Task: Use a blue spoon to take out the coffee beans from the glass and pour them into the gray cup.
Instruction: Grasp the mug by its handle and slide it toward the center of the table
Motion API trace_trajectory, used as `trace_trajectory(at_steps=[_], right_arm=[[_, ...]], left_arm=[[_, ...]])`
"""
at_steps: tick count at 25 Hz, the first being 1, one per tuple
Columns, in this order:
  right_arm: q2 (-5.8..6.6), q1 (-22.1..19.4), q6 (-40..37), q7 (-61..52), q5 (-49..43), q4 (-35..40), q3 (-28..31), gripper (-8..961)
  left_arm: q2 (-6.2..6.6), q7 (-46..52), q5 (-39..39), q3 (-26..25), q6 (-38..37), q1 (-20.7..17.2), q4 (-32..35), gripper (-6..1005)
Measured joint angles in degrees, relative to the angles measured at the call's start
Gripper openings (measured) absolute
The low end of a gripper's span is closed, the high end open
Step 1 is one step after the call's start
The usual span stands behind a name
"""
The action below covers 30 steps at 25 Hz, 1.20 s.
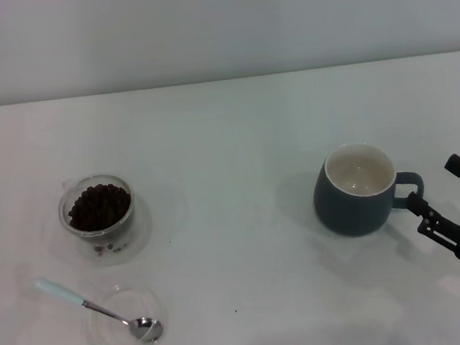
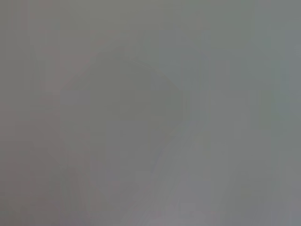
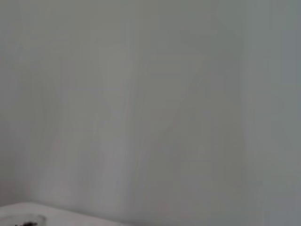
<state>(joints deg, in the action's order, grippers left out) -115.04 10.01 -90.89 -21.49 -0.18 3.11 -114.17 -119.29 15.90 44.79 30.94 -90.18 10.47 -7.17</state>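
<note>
The glass [image 1: 97, 210] stands at the table's left, filled with a heap of coffee beans [image 1: 99, 205]; a few stray beans lie at its base. Nearer the front, the blue spoon [image 1: 71, 296] rests with its metal bowl in a shallow clear dish [image 1: 124, 323] and its pale handle pointing left. The gray cup [image 1: 359, 190] sits on the right, empty, its handle turned toward my right gripper [image 1: 442, 189]. That gripper is open, just beside the handle, holding nothing. My left gripper is out of view. The left wrist view shows only a grey blur.
A plain wall runs behind the white table [image 1: 235, 139]. The table's far edge is at the back. In the right wrist view only the wall, a sliver of table [image 3: 19, 214] and part of the glass with beans appear.
</note>
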Motion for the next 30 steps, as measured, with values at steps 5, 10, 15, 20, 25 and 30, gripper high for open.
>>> trace_trajectory(at_steps=[5,10,15,20,25,30], right_arm=[[-0.09,0.0,2.1,-0.2,-0.1,0.1,-0.2,846],[-0.10,0.6,8.1,0.1,0.0,1.5,0.0,845],[-0.14,0.8,13.9,1.9,0.2,4.6,0.1,844],[-0.19,0.9,17.8,3.6,0.5,6.3,0.3,843],[-0.19,1.0,19.4,4.8,0.6,6.7,1.1,842],[-0.26,1.1,23.8,6.4,0.7,8.6,1.1,828]], left_arm=[[0.09,0.3,0.0,0.9,0.0,0.0,0.0,829],[-0.01,1.0,0.0,1.4,0.0,0.7,-0.3,828],[0.05,2.4,0.0,2.3,0.0,1.3,-0.1,828],[0.07,2.6,0.0,2.4,-0.1,1.4,0.1,828],[0.12,2.6,0.0,2.4,-0.1,1.4,0.1,828],[0.17,2.6,0.0,2.7,0.0,1.4,0.1,829]])
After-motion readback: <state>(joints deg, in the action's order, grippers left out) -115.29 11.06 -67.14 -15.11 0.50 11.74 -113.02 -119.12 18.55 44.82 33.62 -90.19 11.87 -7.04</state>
